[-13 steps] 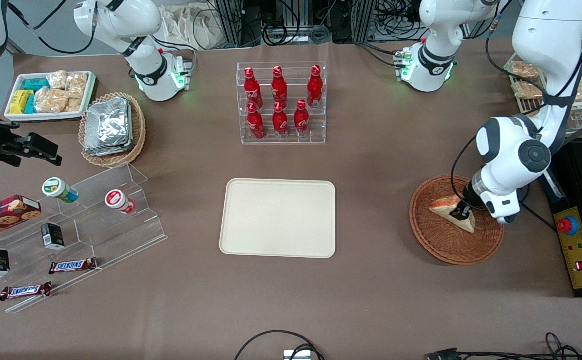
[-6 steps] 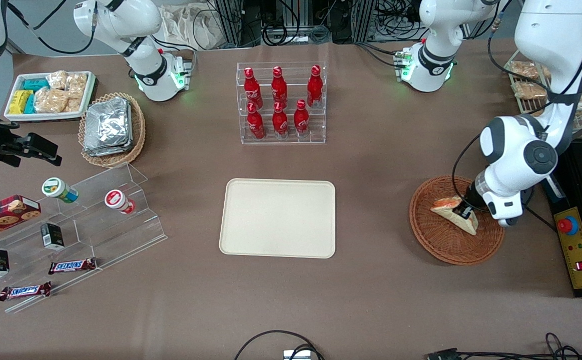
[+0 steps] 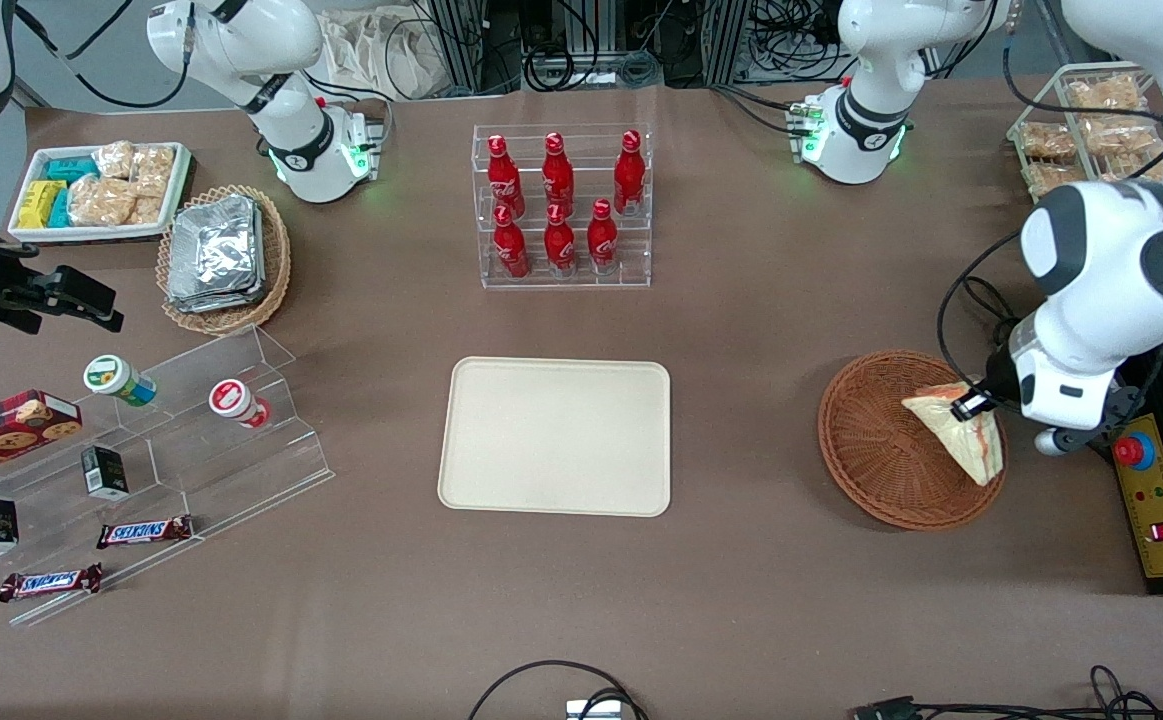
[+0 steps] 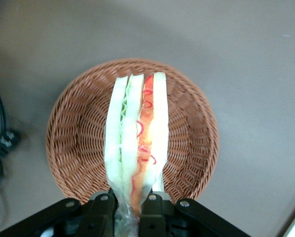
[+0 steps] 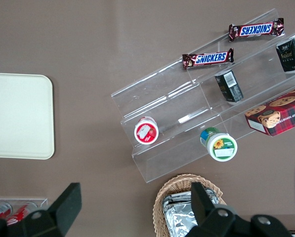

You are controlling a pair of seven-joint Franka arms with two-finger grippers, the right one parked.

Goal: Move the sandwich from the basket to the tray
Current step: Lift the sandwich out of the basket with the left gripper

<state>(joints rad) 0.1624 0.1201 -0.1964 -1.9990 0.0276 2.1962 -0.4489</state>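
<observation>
Overall, one brown table (image 3: 761, 330) carries everything, and the single cream tray (image 3: 554, 436) lies flat at its middle with nothing on it. One stepped clear acrylic display (image 3: 156, 470) toward the parked arm's end holds two Snickers bars (image 3: 144, 531), two small dark boxes (image 3: 104, 472), two lidded cups (image 3: 119, 380) and one cookie box (image 3: 6, 426). One clear rack (image 3: 562, 205), farther from the front camera than the tray, holds six red bottles (image 3: 559, 240) in two rows of three. One reddish-brown basket (image 3: 881, 470) sits toward the working arm's end; nothing rests on its woven floor in the left wrist view (image 4: 78, 143). One tan wicker basket (image 3: 224, 260) holds a stack of silver foil packets (image 3: 213, 252), and one small white tray (image 3: 96, 192) beside it holds bagged snacks and coloured packets; I cannot count them.

One sandwich (image 3: 961, 432) is raised above the basket's rim nearest the working arm, hanging point down. The gripper (image 3: 971, 403) pinches its wrapper's upper end, the fingers (image 4: 154, 215) closed tight against it, and the sandwich (image 4: 136, 143) shows edge-on with its orange-red filling.
</observation>
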